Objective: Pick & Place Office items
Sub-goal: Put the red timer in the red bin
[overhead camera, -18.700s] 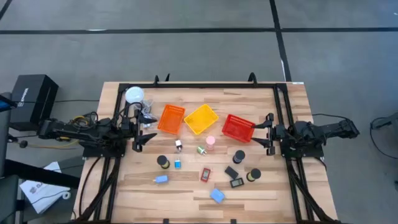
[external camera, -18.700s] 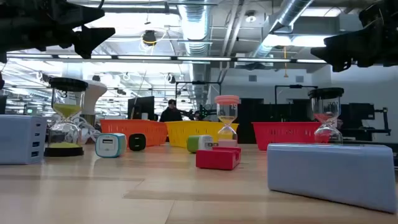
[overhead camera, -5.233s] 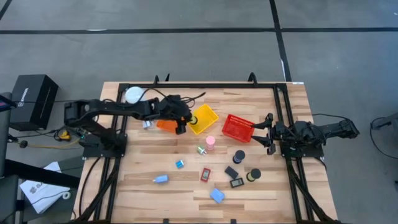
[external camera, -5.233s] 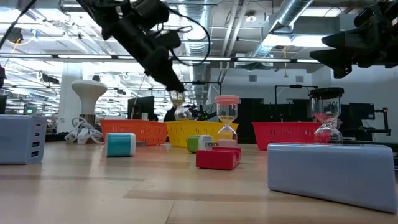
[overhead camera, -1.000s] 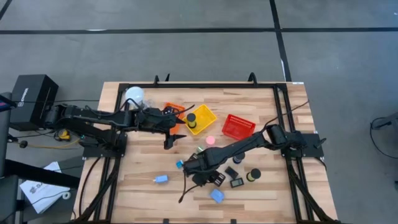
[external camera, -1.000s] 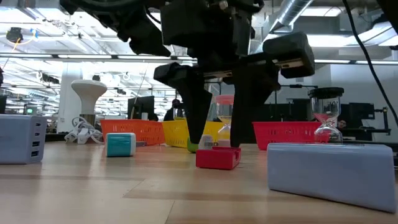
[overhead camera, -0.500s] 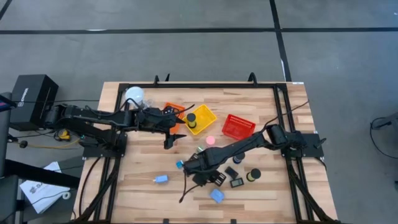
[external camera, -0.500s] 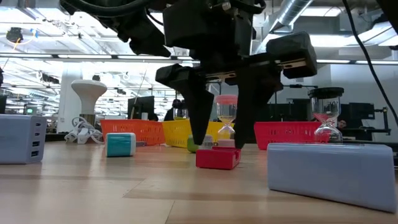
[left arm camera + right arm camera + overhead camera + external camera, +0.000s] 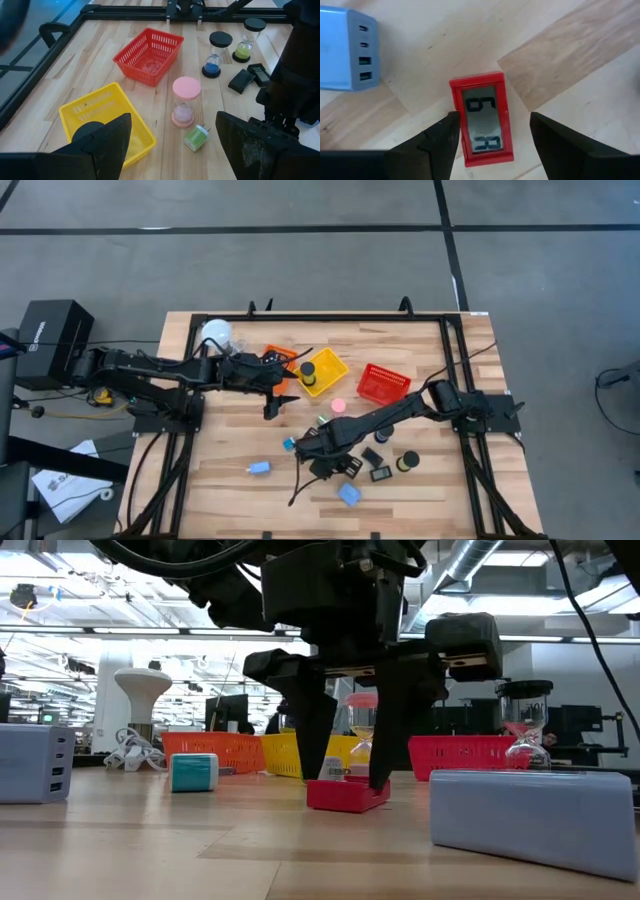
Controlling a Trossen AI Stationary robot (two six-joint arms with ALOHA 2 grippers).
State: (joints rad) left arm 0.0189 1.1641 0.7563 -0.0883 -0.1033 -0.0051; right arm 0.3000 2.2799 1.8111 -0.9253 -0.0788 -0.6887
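The red rectangle [image 9: 482,120] is a small timer with a grey display, lying flat on the table. My right gripper [image 9: 493,117] is open and points down over it, one finger on each long side; in the low view my right gripper [image 9: 350,780] reaches table height around the red timer [image 9: 347,795]. My left gripper [image 9: 275,402] is open and holds nothing, hovering beside the orange basket [image 9: 275,360]. A black hourglass [image 9: 307,368] stands in the yellow basket [image 9: 328,372]. My right gripper comes from above, pointing down, with its fingers across the timer's width. One fingertip [image 9: 451,122] is against the timer's long side edge [image 9: 453,102]. The other fingertip [image 9: 540,125] stands apart from the opposite edge. The timer lies flat on the table.
Light-blue blocks [image 9: 260,467] [image 9: 349,494] and a small blue cube [image 9: 288,444] lie near my right gripper. Black rectangles [image 9: 380,473], black hourglasses [image 9: 408,461] [image 9: 385,432], a pink hourglass [image 9: 339,406], a green charger [image 9: 196,137], the red basket [image 9: 384,383] and a white globe [image 9: 215,332] share the table.
My right gripper has come down around the red timer, and its fingers are as far apart as before. The timer has been nudged a little sideways on the table. My left arm has moved sideways and down a little.
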